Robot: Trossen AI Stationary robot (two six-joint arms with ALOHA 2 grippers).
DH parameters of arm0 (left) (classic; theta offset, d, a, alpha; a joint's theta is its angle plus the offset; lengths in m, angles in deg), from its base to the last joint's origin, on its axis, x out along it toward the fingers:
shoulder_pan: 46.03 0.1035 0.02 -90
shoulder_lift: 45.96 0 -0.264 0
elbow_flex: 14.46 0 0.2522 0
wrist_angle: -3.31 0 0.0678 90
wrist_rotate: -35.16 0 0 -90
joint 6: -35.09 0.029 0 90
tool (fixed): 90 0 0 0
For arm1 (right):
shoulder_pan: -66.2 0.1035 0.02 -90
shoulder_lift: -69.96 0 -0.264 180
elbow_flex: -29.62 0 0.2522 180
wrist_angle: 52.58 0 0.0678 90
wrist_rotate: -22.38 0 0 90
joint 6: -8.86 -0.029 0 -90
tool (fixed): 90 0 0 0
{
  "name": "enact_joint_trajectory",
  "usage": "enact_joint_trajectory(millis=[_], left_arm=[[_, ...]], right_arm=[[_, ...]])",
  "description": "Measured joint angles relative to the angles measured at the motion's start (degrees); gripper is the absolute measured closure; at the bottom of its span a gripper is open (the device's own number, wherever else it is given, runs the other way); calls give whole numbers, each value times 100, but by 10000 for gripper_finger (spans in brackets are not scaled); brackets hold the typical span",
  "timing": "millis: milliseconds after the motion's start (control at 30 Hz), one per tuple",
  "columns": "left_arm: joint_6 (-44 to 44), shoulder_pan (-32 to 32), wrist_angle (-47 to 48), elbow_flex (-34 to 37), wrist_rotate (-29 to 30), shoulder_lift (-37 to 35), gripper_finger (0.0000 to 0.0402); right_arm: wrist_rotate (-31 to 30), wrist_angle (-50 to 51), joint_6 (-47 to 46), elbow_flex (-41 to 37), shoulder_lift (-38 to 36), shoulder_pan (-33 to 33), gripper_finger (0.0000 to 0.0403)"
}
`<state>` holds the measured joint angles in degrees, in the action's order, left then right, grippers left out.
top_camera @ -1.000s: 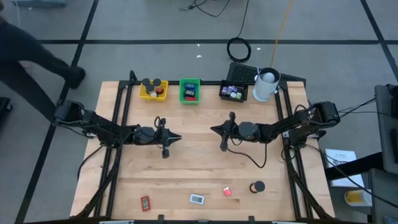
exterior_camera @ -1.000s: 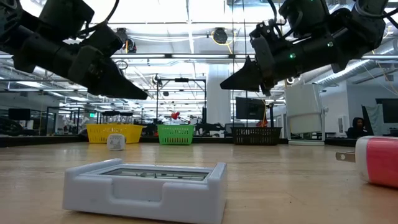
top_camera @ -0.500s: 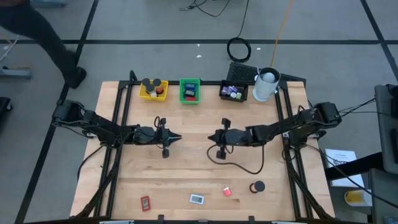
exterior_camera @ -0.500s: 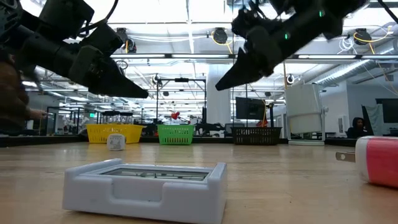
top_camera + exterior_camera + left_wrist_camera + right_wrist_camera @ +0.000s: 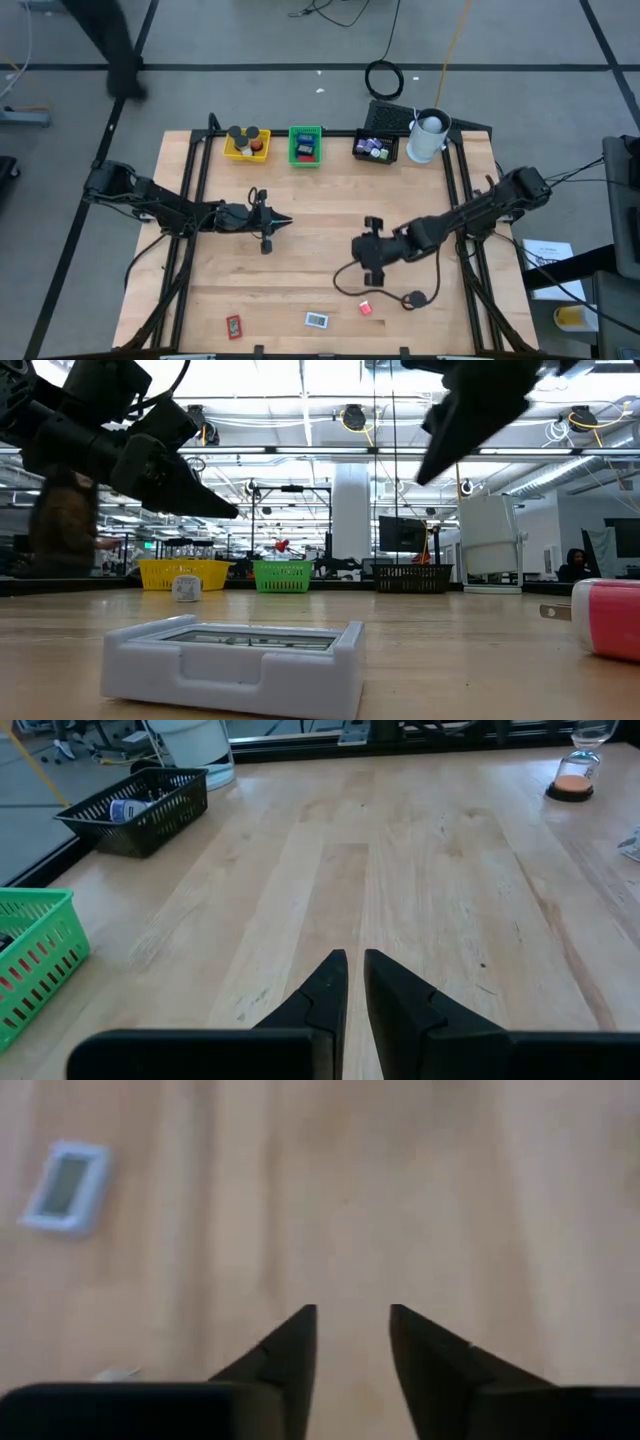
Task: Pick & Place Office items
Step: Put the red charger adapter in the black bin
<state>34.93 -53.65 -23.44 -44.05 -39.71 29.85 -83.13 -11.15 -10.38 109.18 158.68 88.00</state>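
So the right arm is swinging down from mid-tabletop [image 5: 300,250] toward the near edge, and its right pincer [image 5: 352,1342], clenched a second ago, is now spreading apart with nothing in it. The left pincer [image 5: 355,982] is staying put over the middle, nearly closed and empty. A person [image 5: 62,525] is walking past behind the far side now.

Loads of bare wood is sitting between the arms.

Along the far edge are the yellow tray [image 5: 246,146], green tray [image 5: 305,146], black tray [image 5: 376,148] and white cup [image 5: 428,136].

Office items are lying near the front edge: black-ended hourglass [image 5: 414,299], white case [image 5: 317,320], red piece [image 5: 233,325], pink bit [image 5: 366,308].
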Motion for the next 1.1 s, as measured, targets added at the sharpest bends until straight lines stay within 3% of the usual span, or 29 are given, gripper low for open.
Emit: enact_joint_trajectory(millis=[133, 333, 600, 833, 1100], left_arm=[[-2, 0, 0, 0, 0, 0, 355], [-11, 17, -7, 0, 0, 2, 355], [-37, 15, -4, 0, 0, 2, 355], [-37, 15, -2, -1, 0, 2, 355], [-26, 15, 11, -2, 0, 2, 355]], right_arm=[[364, 110, -847, 0, 33, 352, 226], [381, 129, -2166, 28, 29, 787, 166], [387, 1119, -3194, 823, 492, 1037, 162], [1148, 1956, -3670, 1804, 1434, 1014, 162], [1712, 2005, -4205, 1903, 1617, 1019, 142]])
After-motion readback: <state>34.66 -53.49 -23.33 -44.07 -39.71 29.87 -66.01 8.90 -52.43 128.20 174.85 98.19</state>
